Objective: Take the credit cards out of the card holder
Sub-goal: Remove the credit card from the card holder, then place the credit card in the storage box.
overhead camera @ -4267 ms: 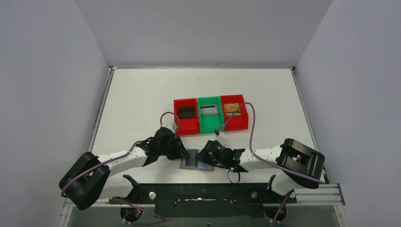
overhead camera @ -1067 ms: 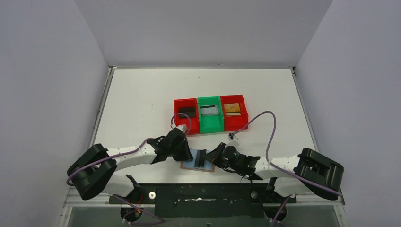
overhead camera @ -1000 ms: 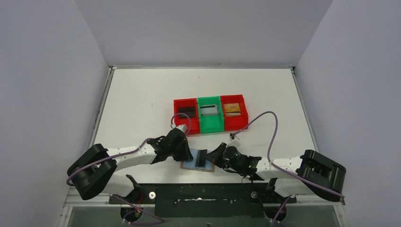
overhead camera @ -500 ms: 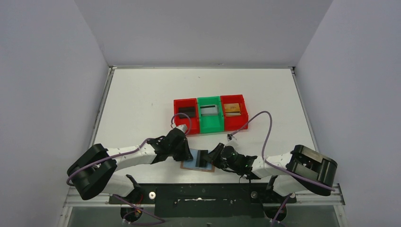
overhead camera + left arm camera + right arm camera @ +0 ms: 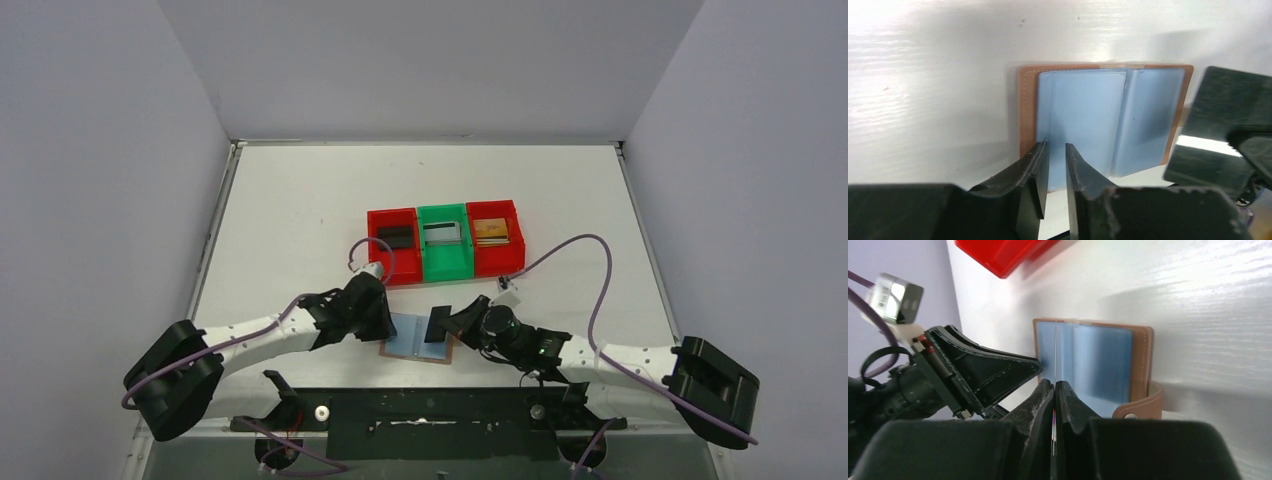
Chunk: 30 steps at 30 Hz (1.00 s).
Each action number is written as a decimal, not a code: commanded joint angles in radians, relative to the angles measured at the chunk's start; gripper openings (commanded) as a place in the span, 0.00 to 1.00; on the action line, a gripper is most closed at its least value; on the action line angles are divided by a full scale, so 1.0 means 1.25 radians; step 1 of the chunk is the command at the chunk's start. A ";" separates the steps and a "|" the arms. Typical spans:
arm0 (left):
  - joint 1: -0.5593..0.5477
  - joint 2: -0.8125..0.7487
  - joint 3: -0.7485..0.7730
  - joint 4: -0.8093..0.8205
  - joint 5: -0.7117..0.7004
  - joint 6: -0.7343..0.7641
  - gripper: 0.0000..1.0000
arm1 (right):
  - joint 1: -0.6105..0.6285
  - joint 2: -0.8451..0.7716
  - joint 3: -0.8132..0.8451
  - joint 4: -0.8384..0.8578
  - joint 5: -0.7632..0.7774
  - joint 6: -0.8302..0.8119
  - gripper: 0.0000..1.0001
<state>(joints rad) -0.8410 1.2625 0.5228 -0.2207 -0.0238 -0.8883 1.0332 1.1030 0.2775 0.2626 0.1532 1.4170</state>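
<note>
While the open card holder lies flat close to the near edge of the white table, three bins stand in a row at its 12 o'clock, well apart from it. They are a red bin with a black card, a green bin with a silver-grey card, and a second red bin with a gold-tan card. Both arms stretch low and nearly level over the table and meet at the holder, the left arm from 8 o'clock and the right arm from 4 o'clock. The left gripper has its tips over the light blue lining at the holder's edge, jaws a narrow slit apart with nothing between them; whether they press down cannot be told. The right gripper is clamped on a black credit card, which stands tilted over the holder's 3 o'clock half and hides part of it from above. The left wrist view shows that card's broad dark face. The right wrist view shows it only edge-on as a thin line, along with the holder's brown snap tab, which the top view does not make out.
</note>
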 commanded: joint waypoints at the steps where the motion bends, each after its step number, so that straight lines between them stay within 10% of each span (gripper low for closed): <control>1: 0.010 -0.065 0.040 -0.067 -0.063 0.013 0.21 | -0.007 -0.085 0.004 -0.065 0.072 -0.030 0.00; 12: 0.219 -0.269 0.099 -0.227 -0.047 0.113 0.63 | -0.009 -0.138 0.077 -0.032 0.110 -0.290 0.00; 19: 0.429 -0.364 0.155 -0.263 0.018 0.208 0.77 | -0.011 -0.025 0.241 0.029 0.096 -0.759 0.00; 30: 0.456 -0.415 0.139 -0.228 -0.083 0.259 0.88 | -0.049 0.285 0.562 -0.068 -0.049 -1.418 0.00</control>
<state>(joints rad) -0.2794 0.7784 0.6998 -0.5549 -0.0879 -0.5961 1.0119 1.3613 0.8570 0.2222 0.1741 0.0067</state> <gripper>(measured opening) 0.869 0.034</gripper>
